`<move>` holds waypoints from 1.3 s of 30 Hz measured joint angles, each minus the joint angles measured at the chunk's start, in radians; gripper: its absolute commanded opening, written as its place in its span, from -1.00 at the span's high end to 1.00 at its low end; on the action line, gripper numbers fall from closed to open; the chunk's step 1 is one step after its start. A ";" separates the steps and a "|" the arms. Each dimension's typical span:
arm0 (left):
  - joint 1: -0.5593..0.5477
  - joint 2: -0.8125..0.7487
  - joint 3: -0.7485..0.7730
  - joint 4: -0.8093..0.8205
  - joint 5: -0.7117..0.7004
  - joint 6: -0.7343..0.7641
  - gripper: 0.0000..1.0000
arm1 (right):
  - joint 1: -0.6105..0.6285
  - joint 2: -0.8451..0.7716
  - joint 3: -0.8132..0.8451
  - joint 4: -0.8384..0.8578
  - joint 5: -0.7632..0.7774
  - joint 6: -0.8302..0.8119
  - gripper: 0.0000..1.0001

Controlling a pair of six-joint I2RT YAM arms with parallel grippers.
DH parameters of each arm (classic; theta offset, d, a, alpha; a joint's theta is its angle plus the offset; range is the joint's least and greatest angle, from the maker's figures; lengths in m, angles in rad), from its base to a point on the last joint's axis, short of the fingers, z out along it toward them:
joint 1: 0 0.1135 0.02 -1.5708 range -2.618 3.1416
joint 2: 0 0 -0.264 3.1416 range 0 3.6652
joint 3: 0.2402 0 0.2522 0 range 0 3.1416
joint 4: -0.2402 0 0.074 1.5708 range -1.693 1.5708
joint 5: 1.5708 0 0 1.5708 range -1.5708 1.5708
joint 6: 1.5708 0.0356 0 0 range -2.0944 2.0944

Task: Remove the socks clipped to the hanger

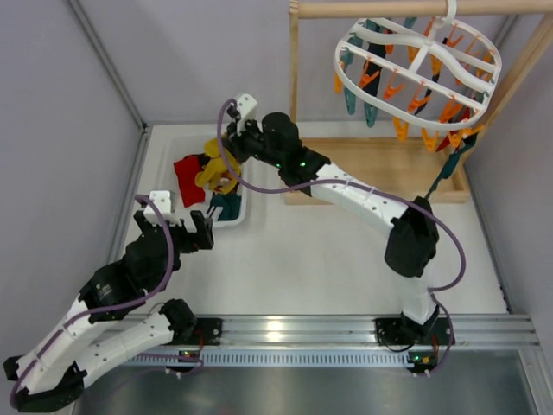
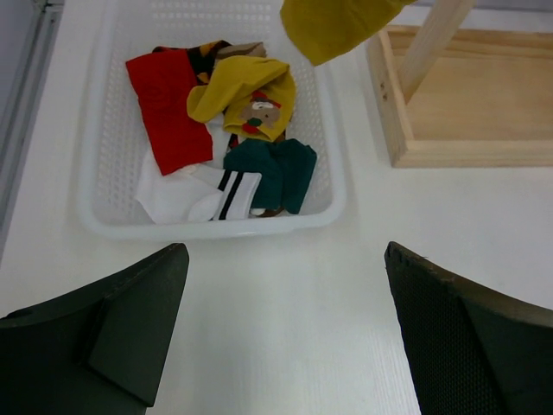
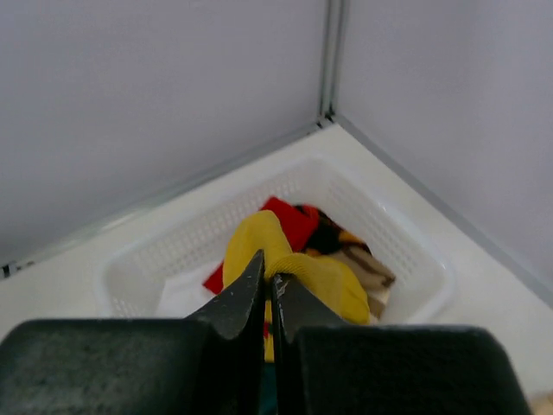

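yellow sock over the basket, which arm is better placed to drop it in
Right. The right tool is shut on the yellow sock, which hangs over the white basket. The left tool is open and empty, short of the basket's near rim.

We see bright, even light from overhead and no hard shadows: the arms [image 1: 346, 194] throw only faint grey patches on the white table [image 1: 328, 251]. A white spot of glare sits on the metal rail [image 1: 275, 329] at the near edge. From the left wrist the basket [image 2: 216, 230] is sharp, while the left gripper [image 2: 283, 251] looks dark and soft. From the right wrist the right gripper [image 3: 268, 270] is dim and blurred. The yellow sock [image 3: 315, 281] it pinches is clearer, and the basket beyond is slightly soft.
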 measured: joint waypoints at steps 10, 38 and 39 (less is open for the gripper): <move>0.025 -0.167 -0.003 0.003 -0.093 -0.016 -0.98 | 0.074 0.356 0.414 -0.094 -0.079 -0.004 -0.42; 0.048 -0.005 -0.009 0.003 -0.047 -0.021 -0.98 | -0.330 -1.041 -0.975 -0.370 0.579 0.168 -0.99; 0.050 0.006 -0.009 0.003 -0.042 -0.020 -0.98 | -0.373 -1.069 -0.988 -0.386 0.602 0.186 -0.99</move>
